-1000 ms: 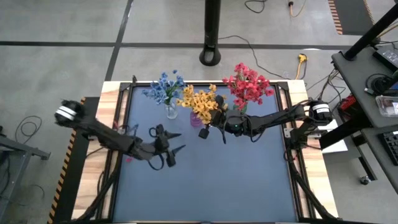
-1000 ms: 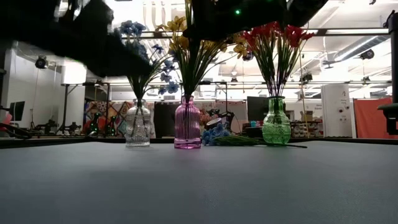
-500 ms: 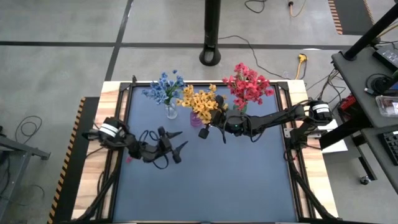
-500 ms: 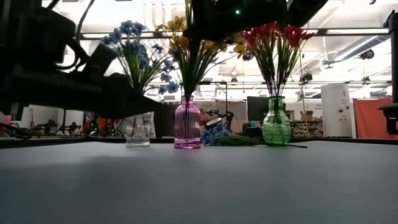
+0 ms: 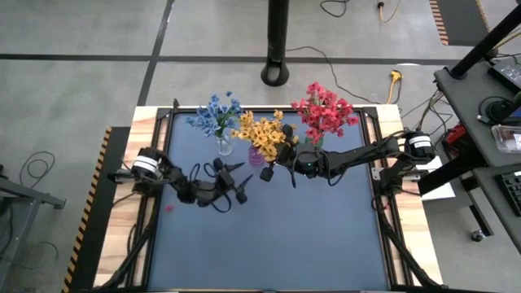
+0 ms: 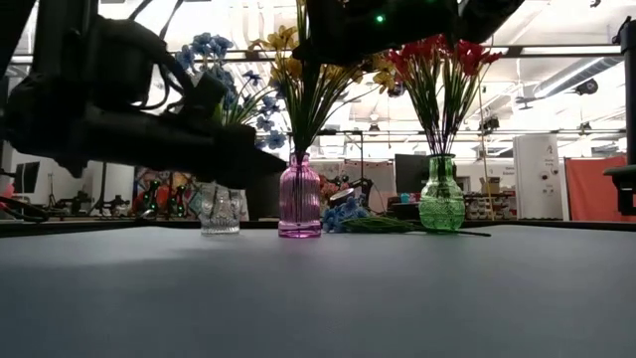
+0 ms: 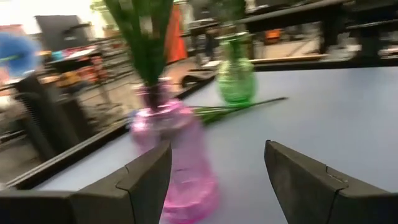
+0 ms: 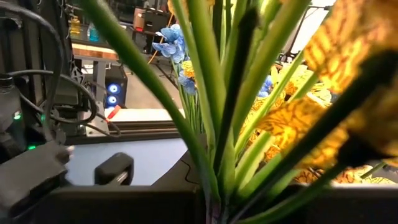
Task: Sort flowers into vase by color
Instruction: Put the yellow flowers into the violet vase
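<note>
Glass vases: three (clear, pink [image 7: 174,155], green [image 7: 236,78]), pink just ahead of released left fingers [image 7: 149,171]; right fingers [image 5: 286,156] clenched among yellow stems [image 8: 211,93].

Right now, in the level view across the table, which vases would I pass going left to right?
Clear vase with blue flowers → pink vase with yellow flowers → green vase with red flowers.

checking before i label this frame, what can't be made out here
- Right tool: in the high view the yellow flowers cover its tips; its wrist view is filled with stems.
- Loose flower behind the pink vase: low view, small and half hidden by the vase.
- Clear vase: low view, top covered by the left arm.
- Left wrist view: pink vase blurred.
</note>
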`<action>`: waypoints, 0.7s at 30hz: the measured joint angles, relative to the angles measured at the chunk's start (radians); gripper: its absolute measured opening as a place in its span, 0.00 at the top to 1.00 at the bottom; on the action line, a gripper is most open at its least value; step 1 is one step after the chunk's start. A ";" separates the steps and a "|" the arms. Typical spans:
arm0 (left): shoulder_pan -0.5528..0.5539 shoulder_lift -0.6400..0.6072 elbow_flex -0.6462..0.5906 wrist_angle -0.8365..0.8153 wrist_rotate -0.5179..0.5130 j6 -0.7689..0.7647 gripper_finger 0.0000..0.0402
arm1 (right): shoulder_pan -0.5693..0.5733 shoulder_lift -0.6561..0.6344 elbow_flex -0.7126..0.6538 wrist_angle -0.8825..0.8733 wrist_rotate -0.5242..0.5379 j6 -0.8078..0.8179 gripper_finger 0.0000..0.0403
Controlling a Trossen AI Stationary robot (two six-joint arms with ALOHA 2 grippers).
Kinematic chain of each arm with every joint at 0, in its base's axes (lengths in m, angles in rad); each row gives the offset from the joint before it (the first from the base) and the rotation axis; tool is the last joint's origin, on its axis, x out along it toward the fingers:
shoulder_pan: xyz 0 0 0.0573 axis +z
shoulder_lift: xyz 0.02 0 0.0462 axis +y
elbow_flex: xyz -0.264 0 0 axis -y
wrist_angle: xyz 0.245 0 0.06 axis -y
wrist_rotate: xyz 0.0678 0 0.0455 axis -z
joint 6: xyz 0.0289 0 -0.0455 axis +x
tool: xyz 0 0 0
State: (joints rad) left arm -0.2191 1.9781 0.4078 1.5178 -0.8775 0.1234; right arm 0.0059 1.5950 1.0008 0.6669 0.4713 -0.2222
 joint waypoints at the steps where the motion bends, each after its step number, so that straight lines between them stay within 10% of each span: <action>1: 0.005 0.000 0.000 -0.001 -0.016 0.000 0.40 | 0.000 -0.001 0.000 -0.002 0.000 0.000 0.95; 21: 0.029 0.001 0.087 -0.062 -0.114 -0.038 0.14 | 0.000 -0.001 0.000 -0.002 0.000 -0.005 0.95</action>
State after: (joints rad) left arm -0.1900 1.9789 0.4949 1.4560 -0.9912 0.0850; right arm 0.0059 1.5940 1.0008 0.6647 0.4713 -0.2275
